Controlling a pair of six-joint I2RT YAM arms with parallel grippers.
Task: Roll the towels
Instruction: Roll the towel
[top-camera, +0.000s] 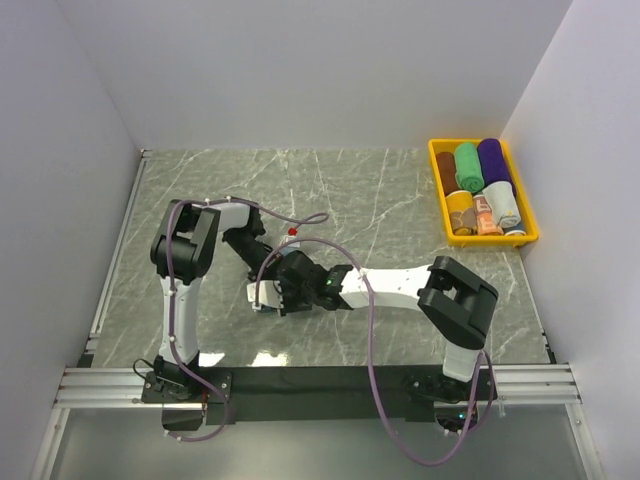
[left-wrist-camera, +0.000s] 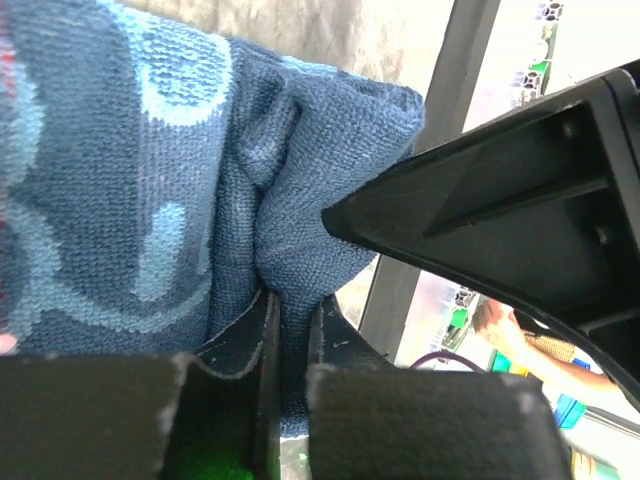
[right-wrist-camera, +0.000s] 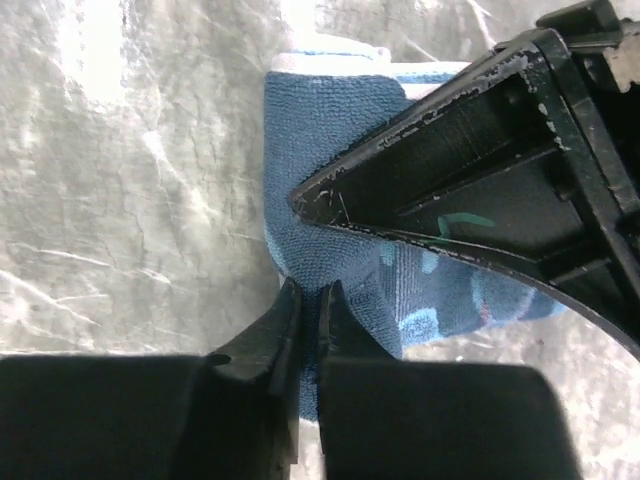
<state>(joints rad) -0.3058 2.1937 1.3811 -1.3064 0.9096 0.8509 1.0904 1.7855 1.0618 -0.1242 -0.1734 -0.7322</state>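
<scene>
- The blue towel (left-wrist-camera: 120, 180) lies in the middle of the table (top-camera: 380, 200), right where the two arms meet
- It has light blue shapes on it and a pale edge
- The left gripper (left-wrist-camera: 290, 310) has its jaws pressed together on a bunched fold of the towel
- The right gripper (right-wrist-camera: 308, 300) has its jaws almost together too, with blue cloth in the thin gap, so it seems to pinch the towel's edge
- Other rolled towels (top-camera: 468, 165) sit side by side in the yellow bin (top-camera: 434, 180), far off in the right corner
- The towel looks soft, light and floppy, so I think it will sag and bend wherever nothing holds it
- It looks fuzzy, not slippery, so a gentle pinch should be enough, and it will not break
- I think the best place to hold it is along one edge, near the two corners, so the cloth stays flat and rolls up straight
- A grab in the middle may make it bunch up into a lump
</scene>
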